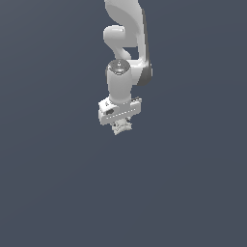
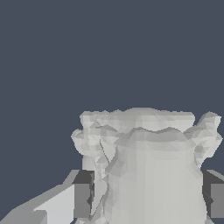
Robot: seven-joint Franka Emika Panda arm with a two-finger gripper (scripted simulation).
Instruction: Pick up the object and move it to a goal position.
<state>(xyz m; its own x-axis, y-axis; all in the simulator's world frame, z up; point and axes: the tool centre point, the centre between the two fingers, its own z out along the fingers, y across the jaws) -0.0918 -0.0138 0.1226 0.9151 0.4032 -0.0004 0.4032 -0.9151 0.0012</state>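
Note:
The object (image 1: 121, 127) is a small whitish-grey knobbly lump that shows just under my white gripper block in the exterior view. In the wrist view the object (image 2: 144, 166) fills the space between my two dark-tipped fingers (image 2: 82, 199). The fingers stand at its two sides and look pressed against it. My gripper (image 1: 120, 124) is shut on the object. In the exterior view the fingers are mostly hidden by the block and the lump. Whether the lump rests on the ground or is lifted cannot be told.
The white arm (image 1: 126, 43) rises from the gripper toward the top of the exterior view. A plain dark blue-grey ground (image 1: 58, 183) lies all around.

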